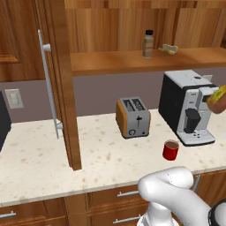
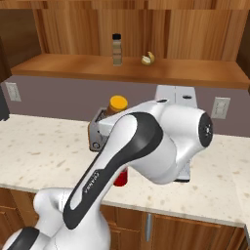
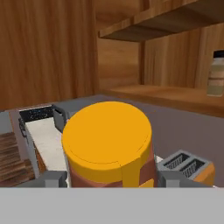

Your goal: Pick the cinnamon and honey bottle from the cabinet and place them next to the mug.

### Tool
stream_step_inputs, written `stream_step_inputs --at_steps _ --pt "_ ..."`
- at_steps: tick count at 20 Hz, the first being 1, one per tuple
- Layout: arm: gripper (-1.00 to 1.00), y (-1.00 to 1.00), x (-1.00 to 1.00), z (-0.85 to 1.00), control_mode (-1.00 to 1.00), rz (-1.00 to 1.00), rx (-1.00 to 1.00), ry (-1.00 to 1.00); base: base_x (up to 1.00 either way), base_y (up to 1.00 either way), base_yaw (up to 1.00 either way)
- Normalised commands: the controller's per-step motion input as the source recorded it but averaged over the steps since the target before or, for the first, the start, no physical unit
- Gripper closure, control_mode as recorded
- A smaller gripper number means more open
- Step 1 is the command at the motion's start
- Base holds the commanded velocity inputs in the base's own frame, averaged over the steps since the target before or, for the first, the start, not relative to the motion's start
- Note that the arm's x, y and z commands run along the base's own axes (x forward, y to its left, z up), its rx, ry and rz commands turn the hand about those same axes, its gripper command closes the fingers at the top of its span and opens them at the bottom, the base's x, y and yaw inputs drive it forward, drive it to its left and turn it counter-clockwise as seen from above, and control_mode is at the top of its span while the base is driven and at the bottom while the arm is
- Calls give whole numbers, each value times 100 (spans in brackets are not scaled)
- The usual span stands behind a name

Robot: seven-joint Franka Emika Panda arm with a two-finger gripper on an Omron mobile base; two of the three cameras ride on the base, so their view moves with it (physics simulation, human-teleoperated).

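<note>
Hand view: unlabelled honey bottle (image 3: pixel 108 144)

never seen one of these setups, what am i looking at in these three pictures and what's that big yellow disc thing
It is a simulated kitchen with a white robot arm on a base that can drive. Two pictures come from cameras on the base, behind the arm to its left and right. The third comes from a camera on the hand, looking along the claw.

The yellow disc is the cap of the honey bottle, which the claw holds, one finger on each side.

On the speckled counter stand a toaster, a coffee machine and a small red mug. On the cabinet shelf above, the slim cinnamon bottle stands beside a small yellowish item, too small to identify.
</note>
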Motion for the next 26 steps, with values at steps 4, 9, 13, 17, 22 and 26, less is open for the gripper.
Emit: stream_step_inputs --at_steps 4,9,13,17,22,26 --pt "100 0 0 -65 -100 7 0 0 0 0 0" --pt "100 0 0 -77 -100 6 0 1 0 0 0" --pt "100 0 6 -87 -100 5 0 1 0 0 0" --pt "100 0 12 -86 -100 4 -1 3 0 0 0" --pt "100 0 36 -55 -100 6 -4 11 0 0 0" --pt "100 -13 54 -14 -100 14 -2 15 0 0 0"
